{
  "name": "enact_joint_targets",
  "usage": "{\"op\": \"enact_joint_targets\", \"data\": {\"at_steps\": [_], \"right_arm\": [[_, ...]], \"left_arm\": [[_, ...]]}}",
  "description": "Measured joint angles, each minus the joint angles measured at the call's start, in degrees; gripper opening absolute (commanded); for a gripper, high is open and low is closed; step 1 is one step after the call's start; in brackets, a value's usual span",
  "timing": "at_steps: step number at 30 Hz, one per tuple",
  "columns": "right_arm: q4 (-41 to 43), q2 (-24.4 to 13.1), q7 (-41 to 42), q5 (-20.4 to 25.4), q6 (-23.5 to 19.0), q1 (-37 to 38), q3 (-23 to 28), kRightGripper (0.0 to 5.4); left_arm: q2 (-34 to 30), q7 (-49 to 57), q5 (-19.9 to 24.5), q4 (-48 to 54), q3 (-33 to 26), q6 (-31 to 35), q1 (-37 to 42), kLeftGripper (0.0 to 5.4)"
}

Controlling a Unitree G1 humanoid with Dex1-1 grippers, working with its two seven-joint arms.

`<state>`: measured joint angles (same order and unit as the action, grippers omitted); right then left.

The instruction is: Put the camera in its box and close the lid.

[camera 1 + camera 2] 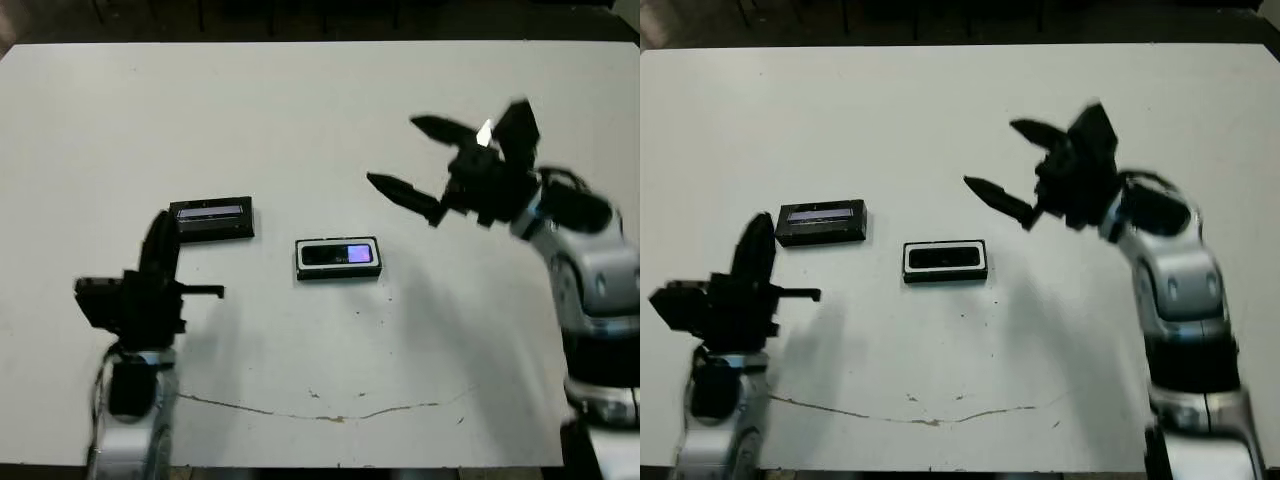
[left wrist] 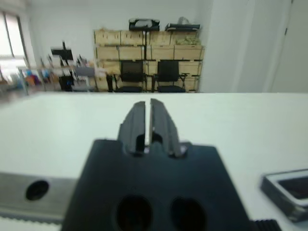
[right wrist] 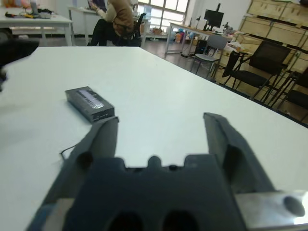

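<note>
two black-fingered claws hang over the white surface point(image 1: 300, 120), and neither has hold of anything. the left claw point(image 2: 148, 120), on the near left side, points up with its two fingers pressed together, only a thin slit showing between them in the left wrist view. the right claw point(image 1: 430, 160) is raised above the right half of the surface, its fingers spread wide apart. the small shallow rectangular box with black walls and white lining point(image 1: 338, 259) lies flat near the middle of the surface, and the slim black camera bar with its glossy bluish-purple patch point(image 1: 341, 254) rests inside it. the flat black rectangular lid with a long silvery-white strip on top point(image 1: 211, 218) lies on the surface to the left of the box, apart from it, just beyond the left claw.
</note>
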<state>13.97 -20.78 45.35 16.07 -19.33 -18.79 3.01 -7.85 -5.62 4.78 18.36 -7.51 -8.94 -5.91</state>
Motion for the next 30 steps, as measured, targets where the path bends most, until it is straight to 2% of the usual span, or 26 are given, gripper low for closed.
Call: {"op": "enact_joint_targets", "data": {"at_steps": [3, 6, 9, 12, 15, 19, 24, 30], "right_arm": [[2.70, -1.67, 0.04, 1.23, 1.89, 5.82, 1.28, 2.92], [4.82, -3.98, 0.04, 1.96, 2.12, 9.39, 2.80, 2.36], [5.89, -5.20, 0.66, 4.46, 2.47, 11.48, 4.30, 1.81], [7.90, -5.52, 0.19, 6.00, 3.54, 13.80, 5.31, 1.26], [9.90, -5.32, -1.04, 6.24, 5.87, 16.34, 5.52, 0.71], [10.98, -4.95, -1.78, 9.47, 5.97, 18.74, 5.70, 0.01], [11.20, -4.76, -1.77, 13.76, 5.38, 19.43, 5.69, 0.01], [12.55, -5.11, -2.86, 15.11, 3.71, 21.03, 5.38, 0.01]], "left_arm": [[-10.80, -5.95, 2.49, 0.76, -5.00, 8.53, 6.21, 0.00], [-23.20, -16.76, 5.00, -2.82, -6.76, 13.46, 14.84, 0.00], [-33.37, -29.40, 6.74, -11.19, -4.38, 17.85, 26.89, 0.00], [-38.02, -37.41, 4.03, -21.28, 1.84, 20.38, 39.35, 0.00], [-38.34, -41.44, -0.93, -32.64, 8.34, 19.28, 49.04, 0.00], [-36.57, -45.57, -9.09, -47.86, 17.01, 18.66, 59.89, 0.00], [-31.24, -51.02, -17.44, -67.43, 25.61, 15.61, 70.99, 0.00], [-23.06, -49.88, -23.33, -81.11, 30.01, 17.61, 75.00, 0.00]]}}
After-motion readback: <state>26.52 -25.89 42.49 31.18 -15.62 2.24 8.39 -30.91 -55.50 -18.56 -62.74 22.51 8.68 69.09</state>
